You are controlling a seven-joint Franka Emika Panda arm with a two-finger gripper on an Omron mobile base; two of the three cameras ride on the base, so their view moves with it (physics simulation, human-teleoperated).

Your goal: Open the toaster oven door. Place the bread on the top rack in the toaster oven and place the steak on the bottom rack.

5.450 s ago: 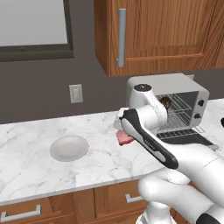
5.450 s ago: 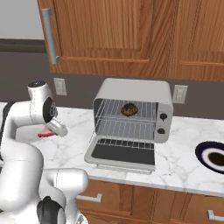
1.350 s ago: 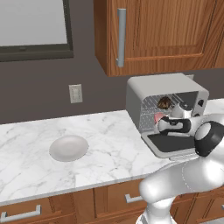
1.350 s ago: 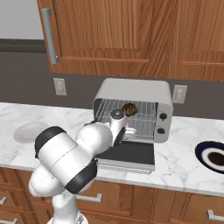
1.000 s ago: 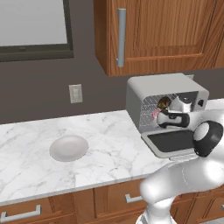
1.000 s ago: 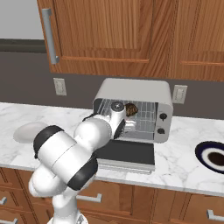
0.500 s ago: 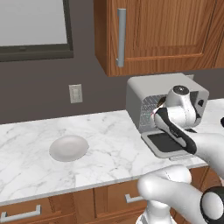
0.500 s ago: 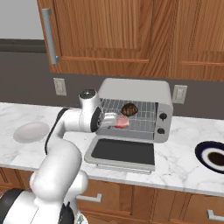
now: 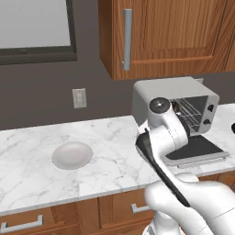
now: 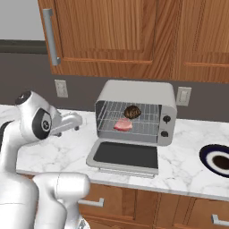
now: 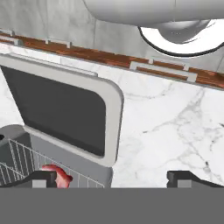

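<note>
Now: door (image 10: 125,154) down | bread (image 10: 132,111) top rack | steak (image 10: 123,125) btm | fingers (image 11: 44,176) wide

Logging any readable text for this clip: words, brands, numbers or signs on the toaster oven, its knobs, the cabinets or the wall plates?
None: no view shows any readable text.
The silver-grey rounded-corner toaster oven carries no brand or label.
Its two black knobs show no numbers or marks that can be made out.
The white wall plates and the wooden cabinets are plain.
</note>
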